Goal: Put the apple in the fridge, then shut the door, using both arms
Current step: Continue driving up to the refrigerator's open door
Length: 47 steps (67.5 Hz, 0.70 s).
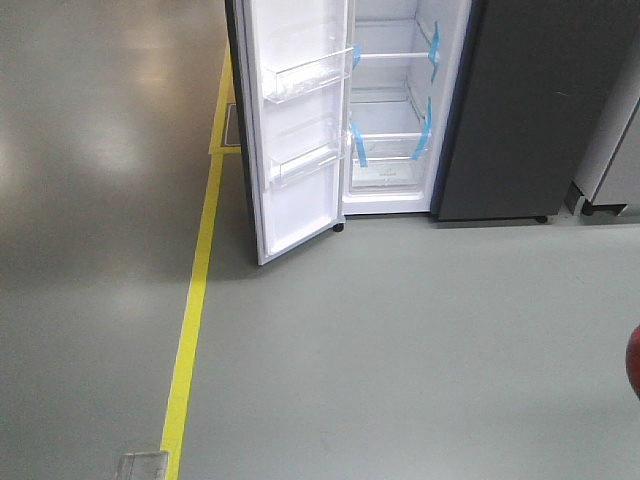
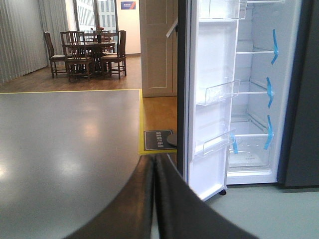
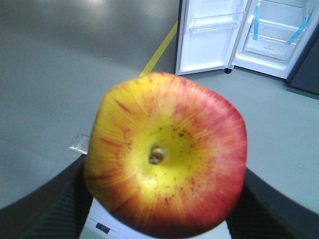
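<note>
Left end effector point(image 2: 153, 167) closed, fingers point(image 2: 132, 204) pressed together. Door point(image 1: 295, 200) open, left of fridge point(image 1: 390, 110); white interior, blue tape point(image 1: 434, 50) on shelves point(image 1: 390, 56). Right end effector point(image 3: 164, 199) grips apple point(image 3: 167, 149) by its sides, well apart from fridge.

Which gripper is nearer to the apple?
Right. The right gripper holds the apple itself; the left gripper is shut on nothing, facing the open door, with no apple in its view.
</note>
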### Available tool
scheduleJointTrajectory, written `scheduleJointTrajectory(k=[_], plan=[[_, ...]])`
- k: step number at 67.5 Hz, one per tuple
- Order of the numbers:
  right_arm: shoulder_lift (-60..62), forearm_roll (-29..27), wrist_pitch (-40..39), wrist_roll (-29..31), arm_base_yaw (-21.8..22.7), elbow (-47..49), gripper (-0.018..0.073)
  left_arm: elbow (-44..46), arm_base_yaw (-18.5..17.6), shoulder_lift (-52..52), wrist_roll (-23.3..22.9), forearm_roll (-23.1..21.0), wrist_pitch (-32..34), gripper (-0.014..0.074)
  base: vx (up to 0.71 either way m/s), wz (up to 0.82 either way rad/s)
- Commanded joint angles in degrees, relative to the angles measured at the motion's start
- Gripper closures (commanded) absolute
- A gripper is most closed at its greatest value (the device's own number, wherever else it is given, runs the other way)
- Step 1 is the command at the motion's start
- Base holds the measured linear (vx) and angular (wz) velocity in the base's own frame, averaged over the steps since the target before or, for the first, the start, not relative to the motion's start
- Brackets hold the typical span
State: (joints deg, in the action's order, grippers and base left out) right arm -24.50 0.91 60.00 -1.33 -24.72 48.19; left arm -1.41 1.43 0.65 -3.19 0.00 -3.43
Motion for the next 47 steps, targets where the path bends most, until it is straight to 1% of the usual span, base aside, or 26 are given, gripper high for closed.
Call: scheduleJointTrajectory(k=[1,47], plan=[[-0.6,0.1,-4.6,0.5,0.1,1.5,0.0199,-1.6,0.0,0.9,-0.5,-0.4,4.3,0.0603,0.15,-0.03],[-0.6,0.1,-4.6,0.5,0.1,1.5,0.0199,-1.6,0.0,0.9,-0.5,-0.4,4.3,0.0603,0.12,0.00]])
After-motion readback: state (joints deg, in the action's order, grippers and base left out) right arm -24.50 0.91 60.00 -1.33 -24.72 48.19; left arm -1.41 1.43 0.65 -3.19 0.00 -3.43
